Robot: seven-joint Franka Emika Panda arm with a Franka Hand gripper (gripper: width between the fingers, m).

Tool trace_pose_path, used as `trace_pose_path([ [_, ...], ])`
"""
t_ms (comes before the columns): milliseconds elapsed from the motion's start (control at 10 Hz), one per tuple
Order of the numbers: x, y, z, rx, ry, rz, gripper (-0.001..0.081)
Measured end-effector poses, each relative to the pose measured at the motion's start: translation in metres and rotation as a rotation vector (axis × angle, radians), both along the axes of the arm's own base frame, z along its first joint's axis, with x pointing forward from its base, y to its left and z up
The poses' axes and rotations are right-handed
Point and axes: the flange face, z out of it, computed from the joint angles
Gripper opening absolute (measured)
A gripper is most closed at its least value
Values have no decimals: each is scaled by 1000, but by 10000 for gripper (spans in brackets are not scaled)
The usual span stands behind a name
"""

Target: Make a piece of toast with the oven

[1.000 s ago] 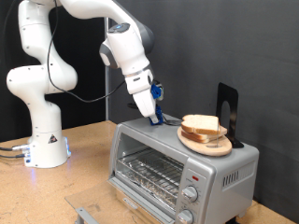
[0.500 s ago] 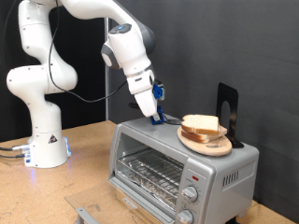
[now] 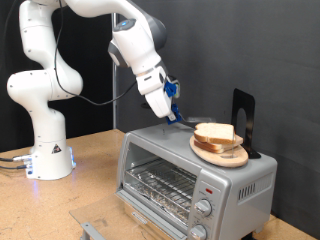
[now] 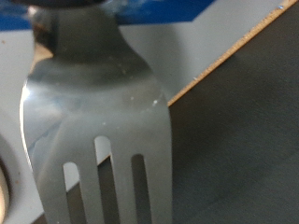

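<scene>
The silver-grey oven [image 3: 190, 178] stands on the table at the exterior view's lower right, its wire rack [image 3: 160, 185] showing through the open front. On top of it a round wooden plate [image 3: 220, 154] holds stacked bread slices; the upper one is the piece of toast [image 3: 215, 131]. My gripper [image 3: 172, 102] hangs above the oven's top, just to the exterior view's left of the plate. Its blue fingers are shut on a slotted metal spatula [image 3: 184, 120] that points down towards the toast. The wrist view is filled by the spatula [image 4: 98, 112], blade down.
A black upright stand [image 3: 243, 118] sits on the oven behind the plate. Two knobs [image 3: 204, 208] are at the oven's front right. The arm's white base [image 3: 45, 150] stands on the wooden table [image 3: 95, 165] at the exterior view's left. A grey metal piece [image 3: 92, 229] lies at the bottom edge.
The gripper with the spatula has risen a little off the oven's top and shifted towards the exterior view's right, closer to the plate. The bread and oven have not moved.
</scene>
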Motion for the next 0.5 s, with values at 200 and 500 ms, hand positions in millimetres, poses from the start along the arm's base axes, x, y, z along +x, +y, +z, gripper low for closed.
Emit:
trace_pose_path([
  [200, -4, -3, 7, 5, 13, 5, 468],
  [500, -1, -18, 5, 97, -20, -69, 469],
])
